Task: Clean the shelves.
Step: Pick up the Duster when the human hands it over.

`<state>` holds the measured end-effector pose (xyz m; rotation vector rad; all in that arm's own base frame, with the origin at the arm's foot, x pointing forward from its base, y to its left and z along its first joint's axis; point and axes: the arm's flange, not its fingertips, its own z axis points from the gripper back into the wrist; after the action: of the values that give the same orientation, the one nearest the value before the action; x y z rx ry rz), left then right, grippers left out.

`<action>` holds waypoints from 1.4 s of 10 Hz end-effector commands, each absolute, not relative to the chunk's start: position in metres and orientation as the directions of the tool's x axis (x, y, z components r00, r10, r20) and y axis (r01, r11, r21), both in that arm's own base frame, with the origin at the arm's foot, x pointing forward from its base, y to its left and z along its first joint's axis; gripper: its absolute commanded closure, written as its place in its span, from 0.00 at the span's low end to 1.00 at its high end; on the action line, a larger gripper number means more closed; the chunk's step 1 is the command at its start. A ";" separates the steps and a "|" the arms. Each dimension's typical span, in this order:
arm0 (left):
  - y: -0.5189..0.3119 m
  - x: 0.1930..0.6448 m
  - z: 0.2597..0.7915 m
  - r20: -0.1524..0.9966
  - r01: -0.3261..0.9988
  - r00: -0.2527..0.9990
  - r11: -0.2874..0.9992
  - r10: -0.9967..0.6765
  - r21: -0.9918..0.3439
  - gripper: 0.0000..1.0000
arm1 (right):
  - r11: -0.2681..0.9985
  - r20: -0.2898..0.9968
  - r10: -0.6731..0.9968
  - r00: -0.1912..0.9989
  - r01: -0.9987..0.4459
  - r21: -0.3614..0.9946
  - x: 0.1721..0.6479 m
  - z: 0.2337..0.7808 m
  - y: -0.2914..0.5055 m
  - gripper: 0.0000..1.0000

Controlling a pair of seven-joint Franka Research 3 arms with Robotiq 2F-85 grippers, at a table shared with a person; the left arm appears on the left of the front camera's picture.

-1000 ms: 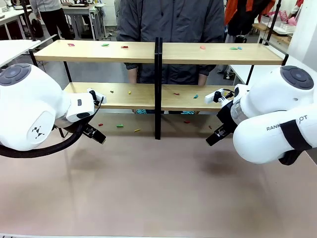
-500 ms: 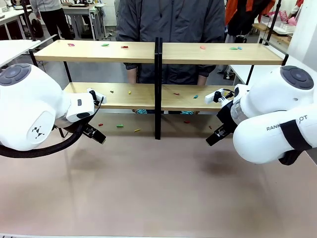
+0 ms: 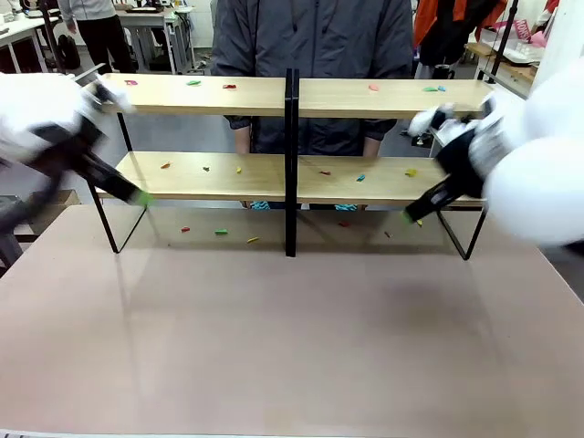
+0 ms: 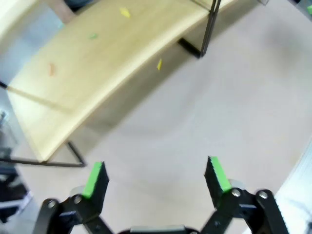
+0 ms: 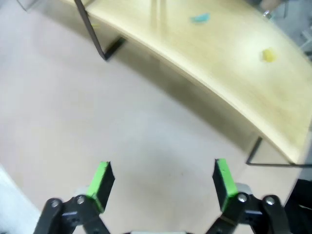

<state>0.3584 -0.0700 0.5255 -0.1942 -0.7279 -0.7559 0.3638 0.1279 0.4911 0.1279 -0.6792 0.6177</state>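
Both arms are swinging out of the lower middle toward the frame's upper corners, blurring. The left gripper [image 3: 139, 195] is rising leftward and the right gripper [image 3: 411, 215] is rising rightward, uncovering the ends of the shelves [image 3: 210, 175].

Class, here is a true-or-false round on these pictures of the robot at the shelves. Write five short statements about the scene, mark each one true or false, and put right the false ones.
1. The left pincer and the right pincer are both open and empty. True.
2. The shelves have three tiers. False: there are two tiers.
3. The top boards are free of scraps. False: small coloured scraps lie on them.
4. A person stands behind the shelves. True.
5. Scraps also lie on the table under the shelves. True.
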 end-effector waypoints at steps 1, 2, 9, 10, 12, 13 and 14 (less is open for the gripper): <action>-0.005 0.280 0.543 0.766 0.760 0.386 0.648 -0.515 0.053 0.00 | 0.770 0.670 0.506 0.544 -0.635 -0.066 0.269 0.523 0.061 0.00; 0.017 0.270 0.548 0.816 0.809 0.331 0.588 -0.474 0.014 0.00 | 0.754 0.686 0.505 0.525 -0.654 -0.054 0.252 0.538 0.046 0.00; 0.005 0.280 0.565 0.927 0.794 0.265 0.605 -0.264 -0.055 0.00 | 0.717 0.784 0.456 0.422 -0.696 -0.043 0.227 0.579 -0.002 0.00; 0.006 0.279 0.568 0.928 0.780 0.274 0.623 -0.254 -0.060 0.00 | 0.709 0.784 0.460 0.417 -0.704 -0.041 0.232 0.580 -0.002 0.00; 0.008 0.279 0.568 0.922 0.772 0.285 0.633 -0.261 -0.060 0.00 | 0.697 0.779 0.475 0.408 -0.715 -0.051 0.231 0.573 0.003 0.00; 0.007 0.279 0.568 0.918 0.773 0.293 0.632 -0.268 -0.063 0.00 | 0.700 0.779 0.471 0.413 -0.713 -0.045 0.232 0.572 0.001 0.00; 0.007 0.279 0.567 0.911 0.773 0.301 0.631 -0.281 -0.061 0.00 | 0.699 0.779 0.469 0.416 -0.714 -0.040 0.234 0.570 0.001 0.00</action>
<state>0.3016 0.0200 0.5989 -0.5678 -1.0554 -0.7509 0.2424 -0.0024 0.6085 0.2979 -0.8267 0.7372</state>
